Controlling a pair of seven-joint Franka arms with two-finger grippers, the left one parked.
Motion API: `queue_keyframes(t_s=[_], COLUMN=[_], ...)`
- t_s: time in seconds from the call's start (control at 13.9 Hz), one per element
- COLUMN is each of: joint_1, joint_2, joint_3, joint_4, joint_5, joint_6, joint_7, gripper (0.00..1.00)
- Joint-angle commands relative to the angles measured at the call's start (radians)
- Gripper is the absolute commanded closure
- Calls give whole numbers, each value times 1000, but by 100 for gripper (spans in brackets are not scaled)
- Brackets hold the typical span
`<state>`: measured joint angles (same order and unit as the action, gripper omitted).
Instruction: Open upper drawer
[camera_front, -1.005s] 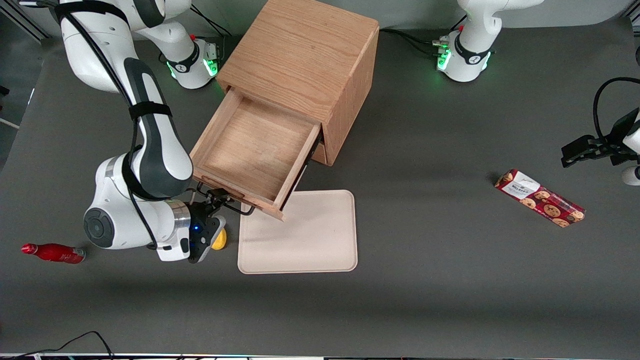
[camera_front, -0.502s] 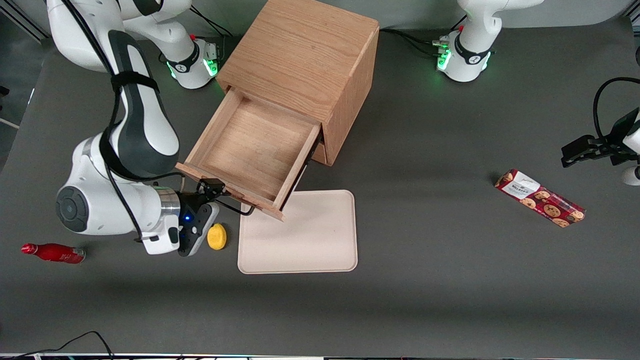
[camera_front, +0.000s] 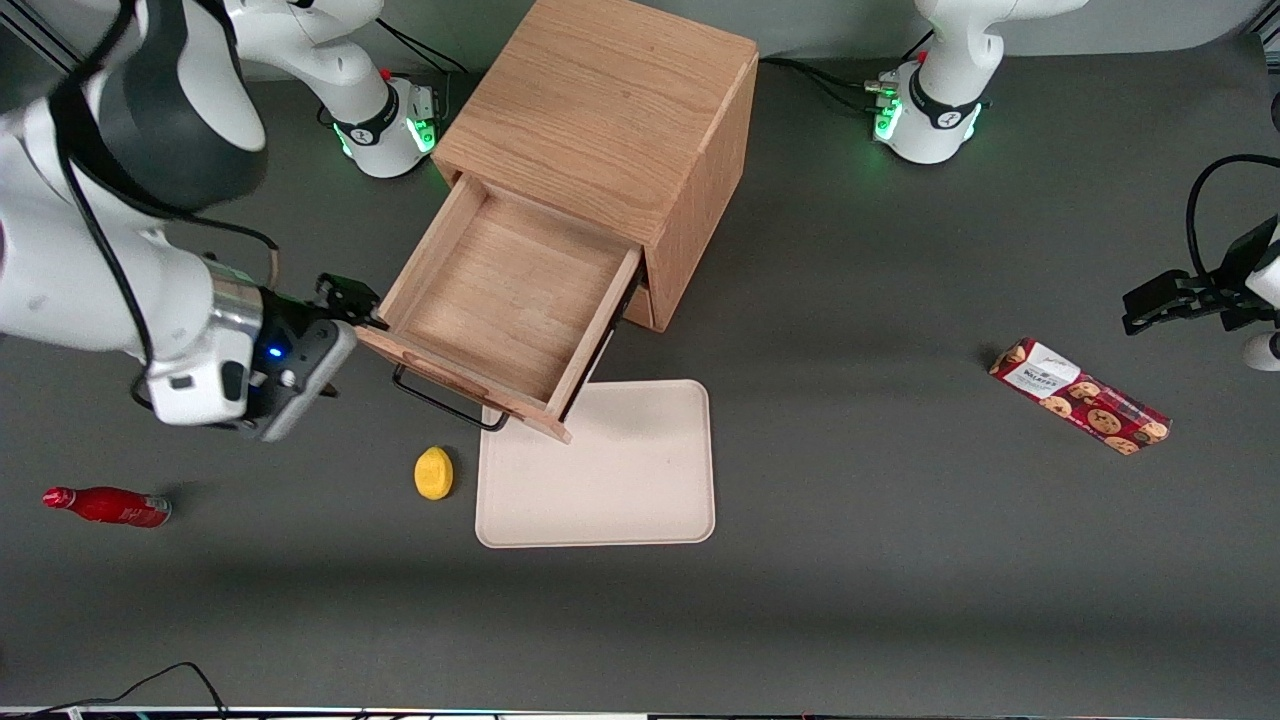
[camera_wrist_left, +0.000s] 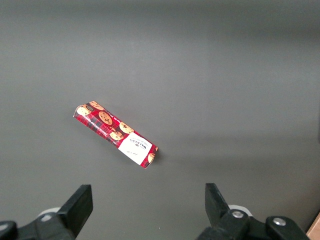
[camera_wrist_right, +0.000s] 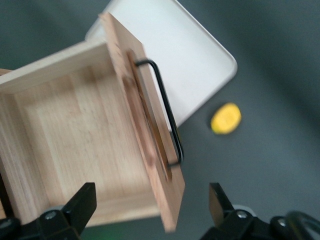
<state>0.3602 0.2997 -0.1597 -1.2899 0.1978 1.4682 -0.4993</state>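
Little can be read here. The red cookie packet (camera_front: 1079, 396), at mid-height of the front view toward the parked arm's end of the desk (camera_front: 900, 600), bears a white label with dark print on one end, but the letters are too small to make out (the left wrist view shows the same label more clearly, its dark capitals partly readable). The red bottle (camera_front: 106, 505), lying low in the frame toward the working arm's end, shows no legible marking. The claw (camera_front: 348, 300), fingers spread apart beside the pulled-out drawer (camera_front: 500, 300), carries no readable sign.
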Motion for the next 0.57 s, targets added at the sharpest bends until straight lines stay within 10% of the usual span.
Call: queue_keyframes(t_s=[0.0, 0.5], joint_1=[13, -104], joint_2=[-169, -408], joint_3=[6, -40], joint_4=[-164, -497], joint_5=[-136, -265], joint_6=[-2, 187], joint_7=[226, 284], gripper=[0, 0])
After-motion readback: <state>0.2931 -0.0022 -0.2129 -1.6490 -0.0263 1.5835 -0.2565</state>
